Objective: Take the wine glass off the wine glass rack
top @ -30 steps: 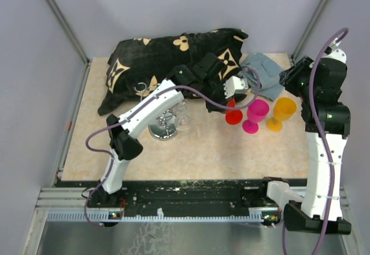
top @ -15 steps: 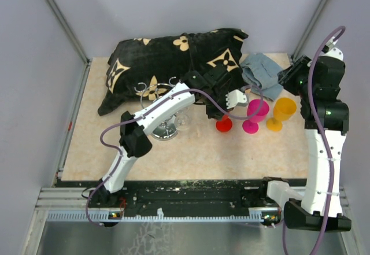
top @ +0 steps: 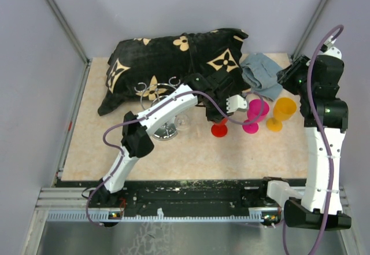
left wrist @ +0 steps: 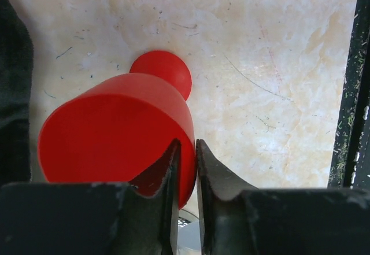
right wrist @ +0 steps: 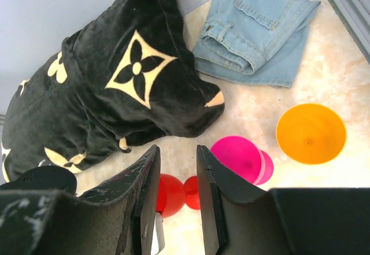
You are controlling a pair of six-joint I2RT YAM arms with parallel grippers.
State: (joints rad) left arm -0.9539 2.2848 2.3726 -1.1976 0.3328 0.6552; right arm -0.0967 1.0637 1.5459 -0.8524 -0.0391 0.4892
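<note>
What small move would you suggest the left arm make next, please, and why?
Probably open the left tool fully and back off upward. Its fingers straddle the rim of the red wine glass, and the foot of that glass looks set on the table beside the magenta wine glass.

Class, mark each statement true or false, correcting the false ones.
1. The red wine glass has its foot on the table, near the pink glass. True.
2. The right end effector holds the orange glass. False: it is open and empty.
3. Folded denim lies beside the black cushion. True.
4. The wine glass rack stands right of the orange glass. False: it stands far to its left.
5. The left end effector straddles the red wine glass's rim. True.
</note>
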